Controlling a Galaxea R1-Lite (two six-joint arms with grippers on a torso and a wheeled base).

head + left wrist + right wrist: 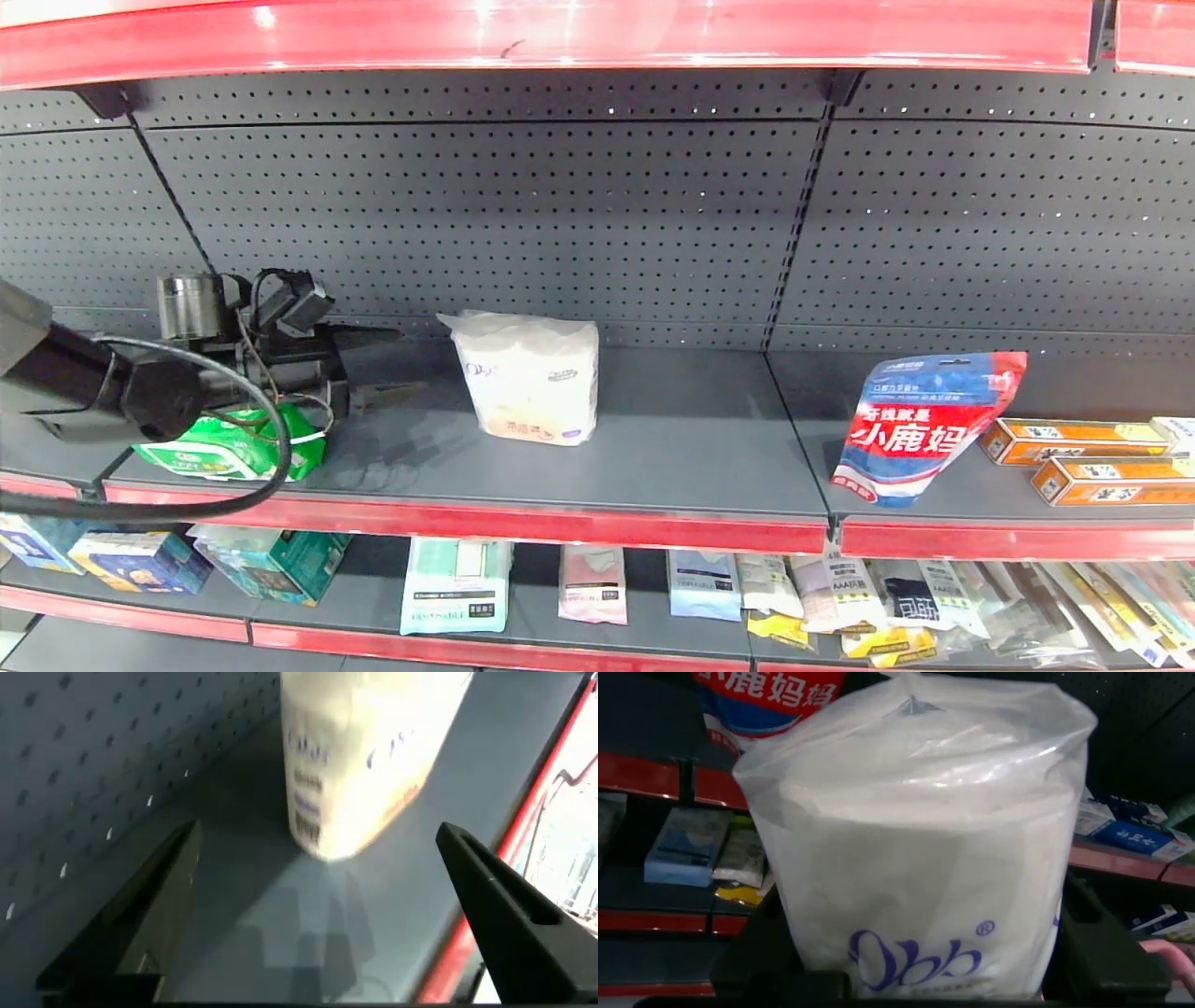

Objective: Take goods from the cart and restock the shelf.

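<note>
White paper rolls in clear film, item one: the held roll pack (924,840), nearest the robot and short of the shelf. It sits upright between the dark fingers of the right gripper (926,957), which press on its two sides. Judged to be the next piece of stock, carried upright so it can go down on its base.

Item two: shelf (597,525), red front lip and grey deck, the tier being filled. Mixed packets (457,583) lie on the tier below.

Item three: green wipes pack (233,453), flat at the front left of the deck, beneath the left arm and partly hidden by it.

Item four: left gripper (411,359), over the deck at left, jaws spread wide with nothing between them. It points at item five and is not touching it. The wide gap would suit straddling that pack to square it up, though this is only a judgement.

Item five: standing roll pack (530,378), upright at mid-deck and well apart from its neighbours. The bare deck on either side leaves room for a matching pack beside it.

Item six: red-and-blue pouch (920,425), in the next bay to the right, propped and leaning. Orange boxes (1074,441) lie lengthwise just beside it.

Item seven: pegboard back panel (560,205), behind everything.
</note>
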